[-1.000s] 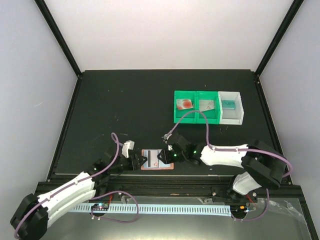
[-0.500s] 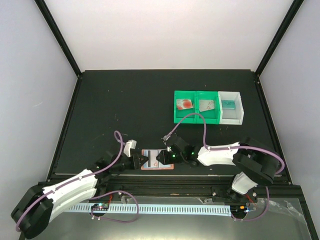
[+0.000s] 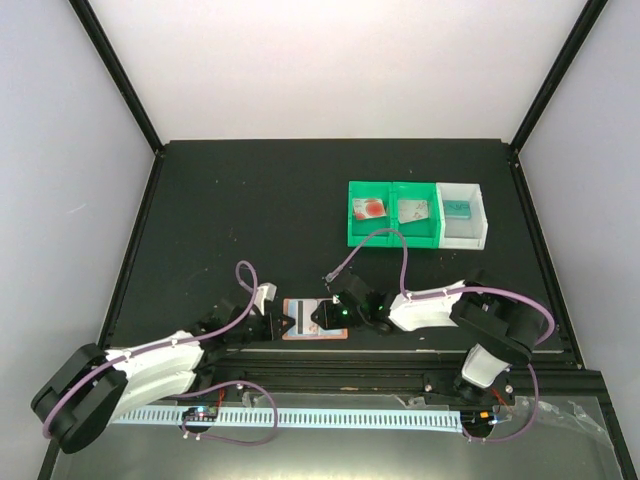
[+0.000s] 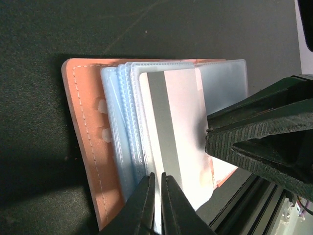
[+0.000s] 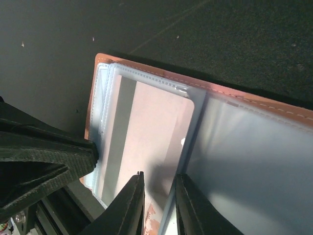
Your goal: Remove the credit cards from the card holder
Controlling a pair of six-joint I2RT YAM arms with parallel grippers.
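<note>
You have the card holder lying open at the lower centre of the top view, close to the near edge of the table. The left gripper is at its left end and the right gripper is on its middle. The top credit card sits in a clear sleeve. Its long axis (the grey stripe follows it) runs straight up the left wrist frame from the left fingers, so that arm is nearer. Left fingers are drawn to 1 thin slit just left of the stripe. Right fingers show a narrow gap with the sleeve's edge in it; you cannot tell whether they clamp it.
</note>
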